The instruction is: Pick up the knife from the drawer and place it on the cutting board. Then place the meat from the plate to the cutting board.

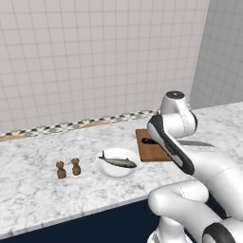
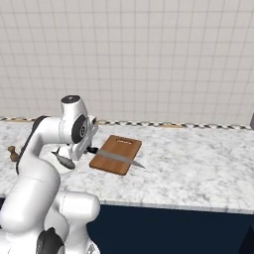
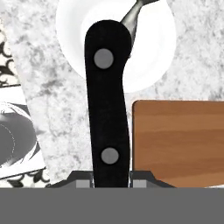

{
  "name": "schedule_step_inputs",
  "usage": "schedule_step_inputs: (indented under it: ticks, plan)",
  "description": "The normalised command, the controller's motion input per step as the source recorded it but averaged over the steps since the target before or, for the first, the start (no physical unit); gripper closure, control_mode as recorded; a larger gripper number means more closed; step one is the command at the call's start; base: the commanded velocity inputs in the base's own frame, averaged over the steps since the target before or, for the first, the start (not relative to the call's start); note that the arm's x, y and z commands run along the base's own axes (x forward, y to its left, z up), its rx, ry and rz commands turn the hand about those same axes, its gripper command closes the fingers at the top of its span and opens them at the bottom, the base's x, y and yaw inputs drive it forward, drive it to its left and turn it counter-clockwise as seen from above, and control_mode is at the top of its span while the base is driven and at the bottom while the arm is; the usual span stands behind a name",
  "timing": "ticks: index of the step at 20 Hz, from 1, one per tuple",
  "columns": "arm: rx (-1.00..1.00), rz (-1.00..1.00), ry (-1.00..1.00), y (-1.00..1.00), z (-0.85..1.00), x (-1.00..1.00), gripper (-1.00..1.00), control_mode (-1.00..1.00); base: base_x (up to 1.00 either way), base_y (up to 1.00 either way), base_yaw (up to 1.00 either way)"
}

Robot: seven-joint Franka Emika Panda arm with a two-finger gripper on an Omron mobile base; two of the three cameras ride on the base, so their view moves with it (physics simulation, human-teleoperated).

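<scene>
1. The gripper (image 3: 111, 181) is clenched on the black handle of the knife (image 2: 115, 157), one fingertip (image 3: 83, 183) on each side of the handle.
2. The knife is held level above the cutting board (image 2: 117, 154); its blade reaches past the board's front right corner, over the counter (image 2: 198, 163).
3. The cutting board lies flat on the counter, near the back wall, just beside the plate (image 1: 108, 171).
4. The plate sits towards the counter's front edge, left of the board.
5. The fish (image 1: 117, 162) lies on the plate.
6. Two brown shakers (image 1: 68, 168) stand together on the counter, left of the plate and apart from it.
</scene>
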Motion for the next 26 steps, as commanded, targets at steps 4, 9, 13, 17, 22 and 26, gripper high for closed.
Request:
schedule_step_inputs:
  ticks: [4, 9, 13, 17, 22, 26]
  plan:
    - [0.0, 0.48, -0.05, -0.52, 0.0, 0.87, 1.0, -1.0, 0.0, 0.0, 0.0]
    - [-0.04, 0.58, -0.01, -0.15, -0.02, 0.42, 1.0, -1.0, 0.0, 0.0, 0.0]
    - [-0.18, 0.62, -0.08, -0.25, -0.08, 0.26, 1.0, -1.0, 0.0, 0.0, 0.0]
    - [-0.15, 0.66, -0.01, -0.13, -0.17, 0.22, 1.0, -1.0, 0.0, 0.0, 0.0]
    - [-0.03, 0.37, 0.04, -0.16, -0.33, 0.15, 1.0, -1.0, 0.0, 0.0, 0.0]
    - [0.0, 0.15, 0.03, 0.0, -0.47, 0.13, 1.0, -1.0, 0.0, 0.0, 0.0]
